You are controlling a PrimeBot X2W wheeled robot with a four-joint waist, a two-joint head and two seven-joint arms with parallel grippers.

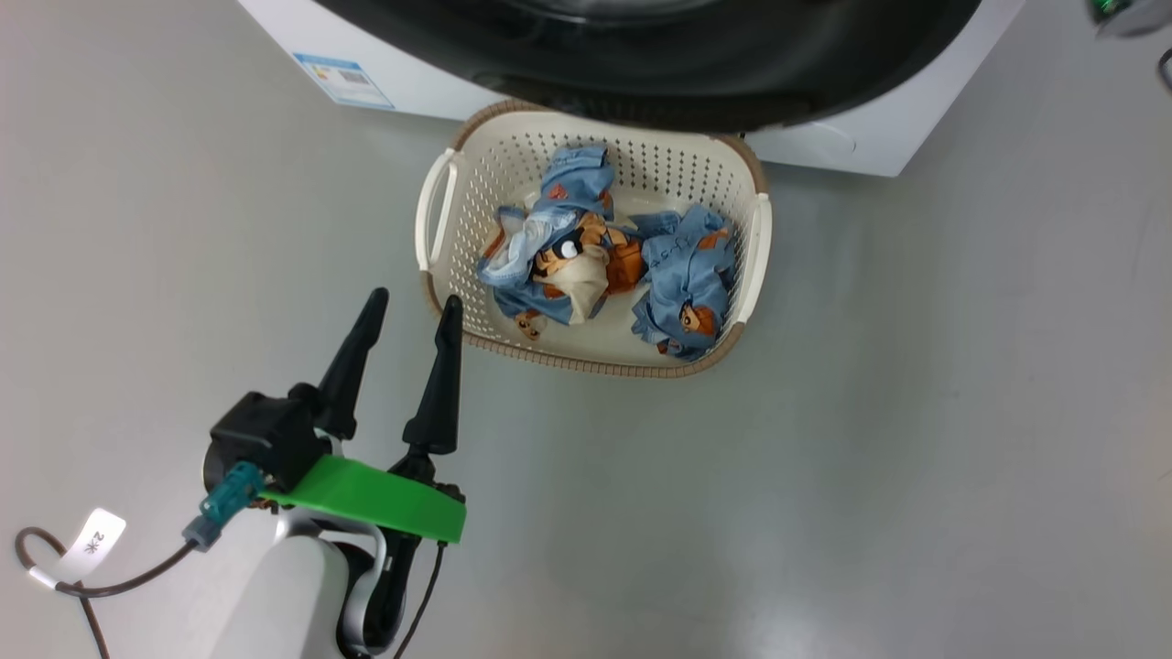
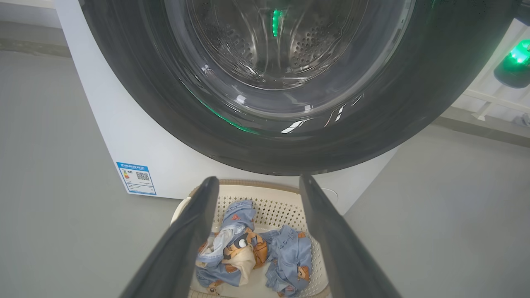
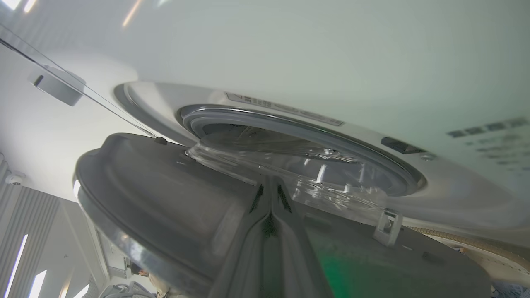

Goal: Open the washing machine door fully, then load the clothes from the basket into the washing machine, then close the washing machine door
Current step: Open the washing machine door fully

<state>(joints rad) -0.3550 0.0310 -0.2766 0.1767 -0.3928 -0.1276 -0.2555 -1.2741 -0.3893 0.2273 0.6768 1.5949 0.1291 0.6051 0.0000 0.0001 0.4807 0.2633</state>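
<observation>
Head view: the basket is sitting on the grey floor in the upper middle of the frame. The clothes are lying crumpled inside it in two bunches, the left one showing beige lining. The basket's far rim is disappearing under the black rim of the washing machine door, which is overhanging it along the top edge. The white body of the washing machine is showing behind, with its blue label sticker at upper left. The left claw is hovering at lower left, spread wide and holding nothing, its tips just beside the basket's near left corner and pointing up the frame. Left wrist view: the spread fingers are framing the clothes at bottom centre. The door's glass bowl is showing in the upper half, with the perforated drum visible through it. Right wrist view: the right claw is rising from bottom centre, pressed together with nothing between its fingers, and is lying along the door's grey inner face; contact cannot be judged. The door is standing ajar, its bowl still partly inside the grey gasket at frame centre.
</observation>
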